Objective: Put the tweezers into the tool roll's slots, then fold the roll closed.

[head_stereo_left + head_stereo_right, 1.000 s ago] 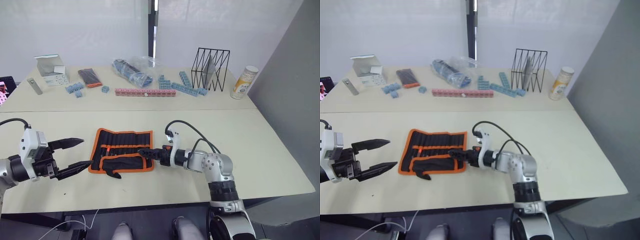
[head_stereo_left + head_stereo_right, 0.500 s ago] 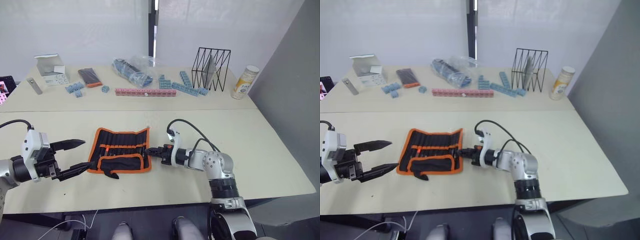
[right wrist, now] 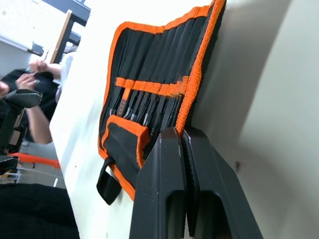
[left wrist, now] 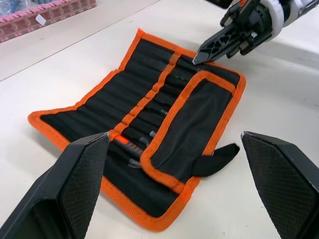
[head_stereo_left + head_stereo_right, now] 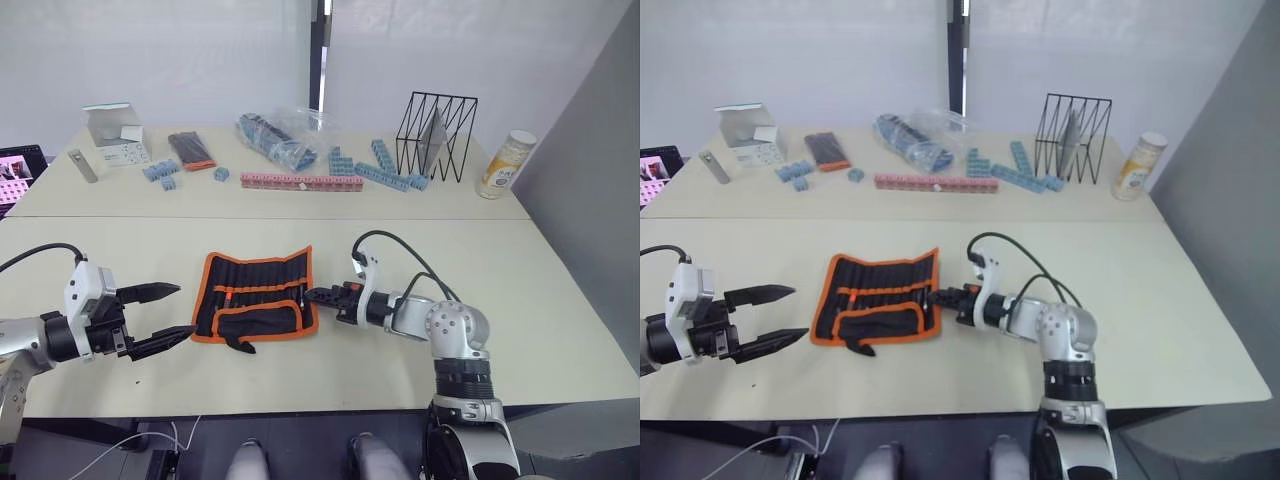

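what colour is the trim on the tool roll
Orange trim on the tool roll, clearest in the left wrist view.

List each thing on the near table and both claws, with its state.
tool roll: lying open, lower flap folded up, right edge lifted off the table
tweezers: tucked in the slots
strap: loose on the table
left claw: open, beside the roll
right claw: shut on the roll's right edge

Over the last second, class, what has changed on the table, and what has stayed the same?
The right gripper, jaws open, drew back from over the tool roll to its right edge and then shut on it, and that edge has lifted off the table. The left gripper stayed open beside the roll's left end. The tweezers remain in their slots and the roll is still unfolded.
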You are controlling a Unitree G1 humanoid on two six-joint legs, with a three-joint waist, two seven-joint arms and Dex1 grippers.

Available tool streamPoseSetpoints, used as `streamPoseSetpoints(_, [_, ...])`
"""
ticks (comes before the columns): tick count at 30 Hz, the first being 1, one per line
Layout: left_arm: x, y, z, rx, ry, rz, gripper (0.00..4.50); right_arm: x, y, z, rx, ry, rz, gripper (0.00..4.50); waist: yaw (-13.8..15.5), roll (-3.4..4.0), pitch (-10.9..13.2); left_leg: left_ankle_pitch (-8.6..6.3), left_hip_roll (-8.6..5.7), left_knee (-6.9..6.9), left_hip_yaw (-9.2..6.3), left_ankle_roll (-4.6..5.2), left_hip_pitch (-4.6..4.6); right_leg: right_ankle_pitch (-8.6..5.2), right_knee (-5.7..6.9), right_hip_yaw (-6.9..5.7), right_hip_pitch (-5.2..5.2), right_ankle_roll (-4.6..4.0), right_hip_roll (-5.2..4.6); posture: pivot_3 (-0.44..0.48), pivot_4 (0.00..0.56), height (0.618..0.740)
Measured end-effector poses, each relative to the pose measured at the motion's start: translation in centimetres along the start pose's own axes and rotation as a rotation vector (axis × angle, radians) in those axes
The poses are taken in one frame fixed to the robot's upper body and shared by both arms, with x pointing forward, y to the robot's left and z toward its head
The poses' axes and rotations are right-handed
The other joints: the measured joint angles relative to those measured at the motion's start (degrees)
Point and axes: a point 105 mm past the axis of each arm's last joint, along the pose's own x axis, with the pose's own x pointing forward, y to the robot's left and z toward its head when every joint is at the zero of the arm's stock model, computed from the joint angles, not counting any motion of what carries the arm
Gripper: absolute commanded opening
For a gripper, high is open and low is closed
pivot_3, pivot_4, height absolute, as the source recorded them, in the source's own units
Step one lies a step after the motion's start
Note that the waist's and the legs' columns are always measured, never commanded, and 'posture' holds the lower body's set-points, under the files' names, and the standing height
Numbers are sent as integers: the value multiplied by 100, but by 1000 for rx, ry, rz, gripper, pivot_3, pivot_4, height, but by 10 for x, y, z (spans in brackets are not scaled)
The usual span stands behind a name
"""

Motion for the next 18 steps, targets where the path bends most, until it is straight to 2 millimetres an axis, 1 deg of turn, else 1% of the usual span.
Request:
streamPoseSetpoints(5, [4,2,-3,1,10,-10,4500,-3,16,19,-54,-41,-3,24,-1,8,6,1,0,0,-2,2,-7,2,3,1,-7,2,2,0,150,740])
streamPoseSetpoints(7, [6,3,-3,1,6,-15,4500,-1,26,21,-85,-39,7,24,-1,8,6,2,0,0,-5,2,-8,5,4,1,-7,7,4,0,150,740])
streamPoseSetpoints(13, [8,4,0,20,-3,-25,4500,16,52,7,-210,20,-5,24,-15,8,6,2,0,0,-7,4,-24,12,12,1,-27,20,5,0,150,740])
streamPoseSetpoints(14, [9,4,0,19,-3,-27,4500,19,54,3,-235,35,-13,24,-15,8,6,2,0,0,-7,4,-26,12,12,1,-28,20,5,0,150,740])
streamPoseSetpoints(18, [11,4,-1,12,-2,-36,4500,27,51,-1,-372,50,-95,24,-10,8,6,3,0,1,-7,4,-29,9,12,1,-31,16,5,0,150,740])
